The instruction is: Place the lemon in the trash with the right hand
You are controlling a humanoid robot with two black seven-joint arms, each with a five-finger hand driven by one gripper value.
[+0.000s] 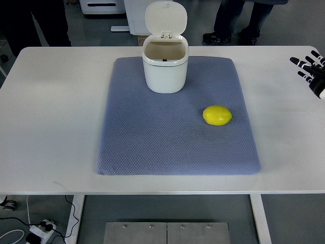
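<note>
Bench [51, 101]: white, carrying a blue-grey quilted mat [152, 142] laid across its middle. Trash bin [165, 63]: white, upright at the mat's far edge, lid [166, 18] hinged back and standing open, interior visible. Lemon [217, 115]: yellow, lying on the mat toward its right edge, well apart from the bin. Right hand [311, 68]: black and white, at the bench's far right edge, fingers [299, 62] spread, holding nothing, well apart from the lemon. Persons' legs [238, 20] stood beyond the far edge.
</note>
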